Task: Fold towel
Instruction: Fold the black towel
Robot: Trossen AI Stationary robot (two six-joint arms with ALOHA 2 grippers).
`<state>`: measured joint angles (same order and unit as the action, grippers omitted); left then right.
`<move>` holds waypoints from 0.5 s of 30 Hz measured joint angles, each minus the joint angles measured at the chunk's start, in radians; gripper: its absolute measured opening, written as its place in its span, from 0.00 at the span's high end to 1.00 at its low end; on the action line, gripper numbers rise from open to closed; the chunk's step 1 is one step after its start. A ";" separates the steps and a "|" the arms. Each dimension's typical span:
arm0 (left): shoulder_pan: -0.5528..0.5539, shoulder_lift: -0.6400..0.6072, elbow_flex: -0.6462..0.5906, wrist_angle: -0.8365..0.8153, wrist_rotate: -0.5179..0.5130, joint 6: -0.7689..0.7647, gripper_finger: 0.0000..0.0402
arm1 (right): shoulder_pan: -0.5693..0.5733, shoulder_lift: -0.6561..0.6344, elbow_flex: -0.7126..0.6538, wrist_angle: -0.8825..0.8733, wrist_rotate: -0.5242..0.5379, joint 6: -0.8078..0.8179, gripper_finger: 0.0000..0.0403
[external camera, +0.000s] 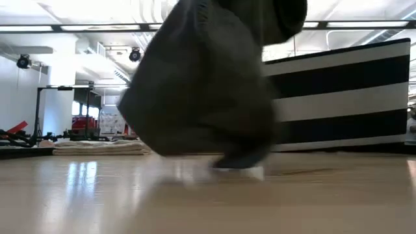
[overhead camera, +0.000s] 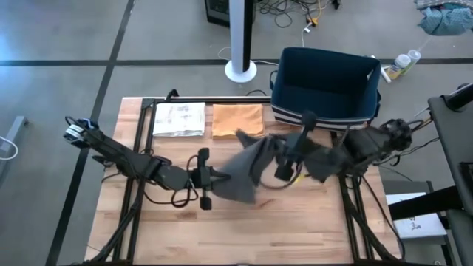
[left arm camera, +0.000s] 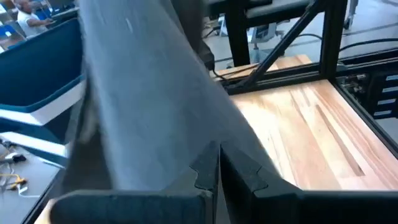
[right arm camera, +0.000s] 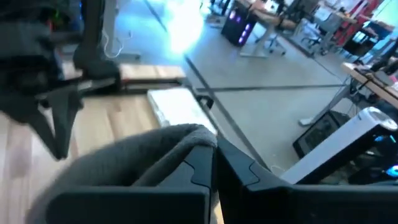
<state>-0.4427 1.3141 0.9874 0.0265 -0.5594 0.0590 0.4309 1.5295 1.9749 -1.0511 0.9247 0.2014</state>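
Towel point(overhead camera: 247, 174), dark grey and bunched, hangs lifted above the middle of the wooden table point(overhead camera: 310, 229), held by the right gripper alone. From the table's centre in the high view, the left gripper point(overhead camera: 218, 177) sits at about nine o'clock, its fingers pressed together on nothing, just short of the cloth. The left wrist view shows the two dark fingers point(left arm camera: 239, 171) closed with the grey fabric point(left arm camera: 143, 106) rising beyond them in a broad sheet. The right gripper point(overhead camera: 284, 166) is at roughly two o'clock of the centre, pinched tight on the cloth; in the right wrist view a rounded fold of towel point(right arm camera: 155, 152) is caught where its fingers point(right arm camera: 239, 168) meet.

From table height the towel point(external camera: 208, 84) fills the middle of the view as a dark blurred mass, its lower edge just above the tabletop.

At twelve o'clock on the table lie an orange folded cloth point(overhead camera: 237, 120) and, just beside it toward eleven o'clock, a white folded cloth point(overhead camera: 179, 119). A dark blue bin point(overhead camera: 325, 85) with a striped side stands at one o'clock.
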 joint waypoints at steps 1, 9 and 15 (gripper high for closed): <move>0.000 -0.002 0.000 0.005 0.000 0.001 0.97 | -0.015 -0.004 0.005 0.001 -0.002 -0.013 0.99; 0.000 0.056 -0.002 -0.009 0.000 -0.088 0.88 | -0.034 -0.016 -0.001 -0.001 -0.107 -0.161 0.99; -0.018 0.092 -0.002 0.105 0.001 -0.115 0.78 | 0.005 -0.015 0.001 0.136 -0.143 -0.415 0.99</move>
<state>-0.4606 1.4058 0.9852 0.1312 -0.5587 -0.0557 0.4354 1.5146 1.9756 -0.9151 0.7822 -0.2135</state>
